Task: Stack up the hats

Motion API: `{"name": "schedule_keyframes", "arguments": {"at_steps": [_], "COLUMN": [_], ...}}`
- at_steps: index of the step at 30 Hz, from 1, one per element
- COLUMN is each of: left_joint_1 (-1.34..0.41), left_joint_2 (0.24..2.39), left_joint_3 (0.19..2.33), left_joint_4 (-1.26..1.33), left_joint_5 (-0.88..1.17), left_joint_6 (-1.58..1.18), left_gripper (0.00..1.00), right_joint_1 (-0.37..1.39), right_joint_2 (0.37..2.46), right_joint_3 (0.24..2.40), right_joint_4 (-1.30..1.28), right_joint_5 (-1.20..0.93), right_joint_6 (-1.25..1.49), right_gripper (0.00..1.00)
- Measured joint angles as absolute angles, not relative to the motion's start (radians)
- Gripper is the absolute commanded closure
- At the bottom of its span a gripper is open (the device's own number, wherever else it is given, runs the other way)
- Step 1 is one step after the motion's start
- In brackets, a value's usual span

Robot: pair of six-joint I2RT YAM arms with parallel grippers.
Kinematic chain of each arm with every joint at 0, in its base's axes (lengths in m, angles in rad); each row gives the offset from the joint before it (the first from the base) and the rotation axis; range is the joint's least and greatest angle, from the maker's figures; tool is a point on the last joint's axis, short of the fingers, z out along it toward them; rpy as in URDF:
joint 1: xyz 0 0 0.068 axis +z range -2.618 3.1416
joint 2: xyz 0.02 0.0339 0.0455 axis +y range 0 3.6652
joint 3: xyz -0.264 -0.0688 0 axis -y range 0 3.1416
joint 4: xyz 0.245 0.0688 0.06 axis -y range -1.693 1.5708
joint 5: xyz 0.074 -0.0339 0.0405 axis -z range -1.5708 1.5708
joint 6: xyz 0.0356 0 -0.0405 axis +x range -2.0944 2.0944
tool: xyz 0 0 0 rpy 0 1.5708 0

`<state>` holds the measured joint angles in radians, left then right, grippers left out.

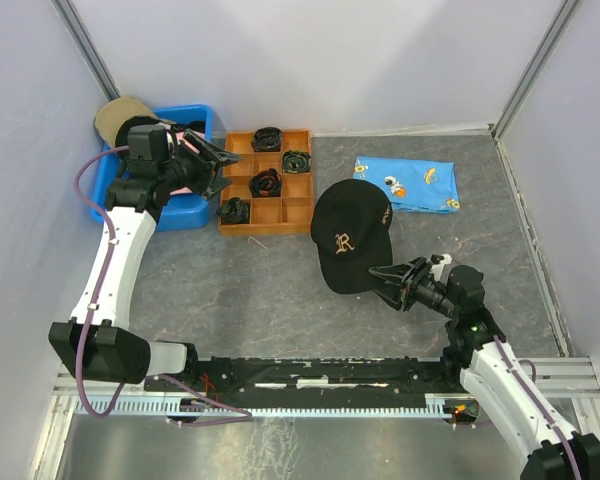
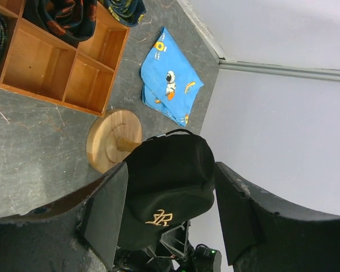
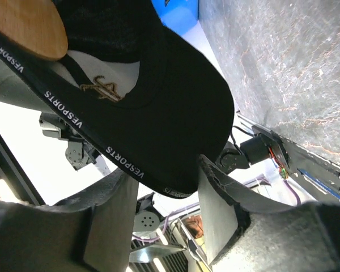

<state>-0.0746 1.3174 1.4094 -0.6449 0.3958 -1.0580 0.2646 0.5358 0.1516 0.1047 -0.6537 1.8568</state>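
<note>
A black cap with a pale emblem (image 1: 345, 235) sits on a round wooden stand (image 2: 110, 136) in the middle of the table. My right gripper (image 1: 382, 273) is open at the cap's near right. In the right wrist view the cap's brim (image 3: 175, 113) reaches in between its fingers (image 3: 107, 226). My left gripper (image 1: 225, 170) is open and empty, raised over the blue bin (image 1: 185, 208) and facing the cap (image 2: 170, 170). A tan cap (image 1: 118, 115) lies at the bin's far left corner, partly behind the left arm. Something pink shows in the bin, but no second black cap shows.
A wooden divided tray (image 1: 292, 208) with black coiled bundles stands beside the blue bin. A blue cartoon-print cloth (image 1: 408, 183) lies at the back right and shows in the left wrist view (image 2: 169, 79). Grey walls close in three sides.
</note>
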Motion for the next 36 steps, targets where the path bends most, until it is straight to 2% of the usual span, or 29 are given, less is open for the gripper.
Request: {"name": "schedule_keyframes", "arguments": {"at_steps": [6, 11, 17, 25, 36], "left_joint_1": [-0.073, -0.073, -0.073, -0.073, -0.051], "left_joint_2": [1.33, 1.338, 1.339, 1.33, 1.308], "left_joint_3": [1.41, 1.41, 1.41, 1.353, 1.332], "left_joint_4": [-0.649, -0.65, -0.657, -0.658, -0.736], "left_joint_5": [0.397, 0.398, 0.395, 0.379, 0.245], "left_joint_6": [-1.05, -1.046, -1.023, -0.968, -0.887], "left_gripper": [0.31, 0.31, 0.32, 0.32, 0.31], "right_joint_1": [0.253, 0.245, 0.224, 0.204, 0.202], "right_joint_2": [0.496, 0.452, 0.45, 0.712, 0.942], "right_joint_3": [0.117, 0.117, 0.169, 0.532, 1.032], "right_joint_4": [0.083, 0.018, -0.201, -0.63, -0.939], "right_joint_5": [-0.62, -0.589, -0.562, -0.447, -0.191], "right_joint_6": [1.889, 1.89, 1.797, 1.397, 0.993], "right_gripper": [0.47, 0.42, 0.37, 0.36, 0.37]}}
